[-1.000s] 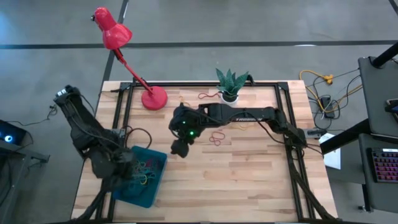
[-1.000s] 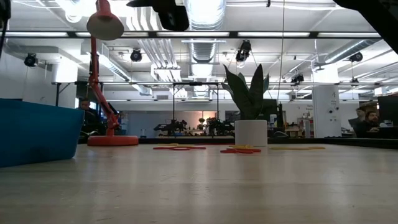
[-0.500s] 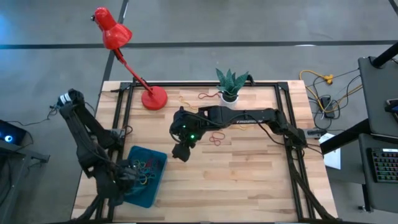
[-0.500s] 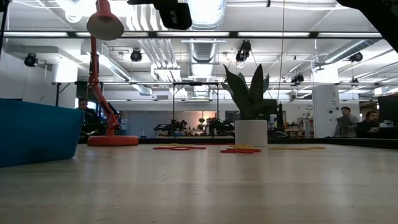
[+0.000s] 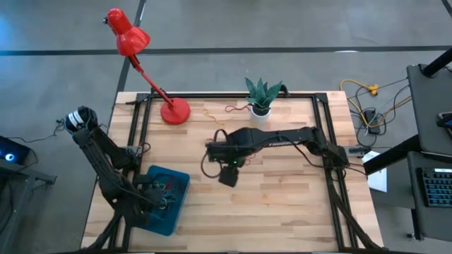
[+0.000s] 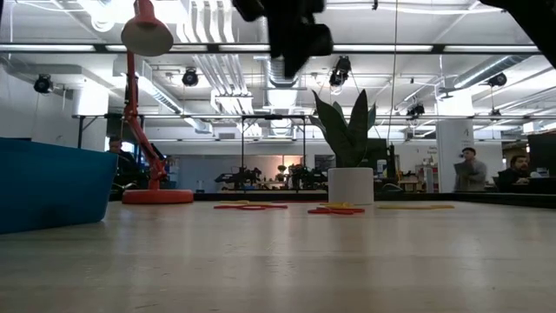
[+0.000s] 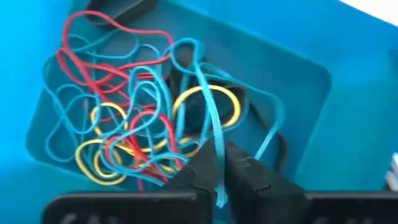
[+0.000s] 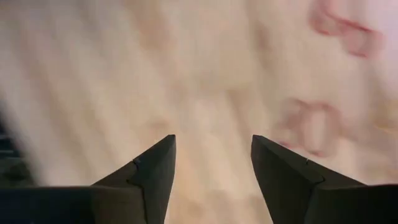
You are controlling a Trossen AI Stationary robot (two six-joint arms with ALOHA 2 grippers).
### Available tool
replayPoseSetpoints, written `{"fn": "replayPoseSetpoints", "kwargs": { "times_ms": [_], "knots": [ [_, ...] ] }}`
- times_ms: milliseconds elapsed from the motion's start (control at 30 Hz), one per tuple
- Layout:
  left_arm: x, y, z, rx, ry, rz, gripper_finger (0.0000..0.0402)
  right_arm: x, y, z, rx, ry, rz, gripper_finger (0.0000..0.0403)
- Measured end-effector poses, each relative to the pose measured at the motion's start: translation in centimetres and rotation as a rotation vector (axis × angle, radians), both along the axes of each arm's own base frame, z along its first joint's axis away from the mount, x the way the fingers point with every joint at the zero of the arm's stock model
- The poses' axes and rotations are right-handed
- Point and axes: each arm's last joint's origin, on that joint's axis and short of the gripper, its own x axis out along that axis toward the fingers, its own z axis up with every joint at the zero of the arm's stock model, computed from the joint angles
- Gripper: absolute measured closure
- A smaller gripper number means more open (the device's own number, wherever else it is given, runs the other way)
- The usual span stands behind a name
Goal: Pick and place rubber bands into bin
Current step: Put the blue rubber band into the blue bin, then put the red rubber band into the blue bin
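Observation:
The teal bin (image 5: 171, 217) stands at the table's near left and holds a tangle of several red, yellow and blue rubber bands (image 7: 127, 124). My left gripper (image 7: 219, 163) points down into the bin (image 7: 348, 124), shut on a blue rubber band (image 7: 205, 93). My right gripper (image 5: 227, 175) hangs open above the middle of the table, pointing down and holding nothing. Past its fingers (image 8: 155, 168), red rubber bands (image 8: 314, 127) lie flat on the wood. More bands (image 5: 235, 108) lie near the plant pot. My left gripper pinches one strand of the blue rubber band (image 7: 216, 146) between its two fingertips, coming from above and pointing down into the bin. From the fingers the strand runs almost straight to the band's far loop (image 7: 186, 46), which lies on the pile in the bin.
A red desk lamp (image 5: 174, 111) and a white plant pot (image 5: 261, 108) stand along the far edge. In the low view the bin (image 6: 52, 187) is at the left, with red and yellow bands (image 6: 334, 209) on the wood before the pot. People move in the room behind.
My left gripper has sunk toward the bin's floor, still shut. My right gripper has moved toward the table's right edge and a little nearer, and has tipped steeply downward, staying open.

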Motion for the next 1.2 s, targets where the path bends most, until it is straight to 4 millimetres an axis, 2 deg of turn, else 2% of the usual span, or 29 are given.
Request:
{"fn": "replayPoseSetpoints", "kwargs": {
  "times_ms": [100,267,400,533,633,700,800,1000,1100,1200],
  "knots": [
    [0.0,0.2,-0.5,0.025,0.009,0.007,0.0355,-0.8,0.2,-0.6,-0.113,0.084,0.035,0.0206],
    [-0.2,0.6,-0.7,0.059,0.043,0.071,0.0270,-1.2,0.4,-2.5,-0.142,0.168,0.128,0.0206],
    [-0.1,0.7,-0.6,0.045,0.041,0.088,0.0206,-1.6,0.0,-5.1,-0.150,0.270,0.201,0.0206],
    [0.1,0.3,0.6,-0.010,0.003,0.089,0.0170,-2.2,-1.0,-8.6,-0.148,0.375,0.240,0.0206],
    [0.1,0.5,1.4,-0.034,-0.050,0.102,0.0163,-2.9,-1.9,-10.7,-0.139,0.399,0.231,0.0206],
    [0.0,0.8,2.0,-0.059,-0.079,0.130,0.0162,-3.4,-2.4,-11.4,-0.133,0.391,0.213,0.0206],
    [-0.3,1.5,2.6,-0.092,-0.126,0.175,0.0162,-4.2,-3.4,-11.5,-0.114,0.335,0.171,0.0206],
    [-1.2,3.4,4.1,-0.187,-0.223,0.242,0.0162,-5.7,-5.7,-10.5,-0.025,0.090,0.063,0.0207],
    [-1.7,4.5,5.1,-0.238,-0.287,0.285,0.0162,-6.5,-6.4,-10.6,-0.043,0.018,0.042,0.0207],
    [-2.0,5.5,6.0,-0.286,-0.351,0.322,0.0162,-7.1,-6.5,-11.6,-0.128,-0.013,0.079,0.0207]
  ]
}}
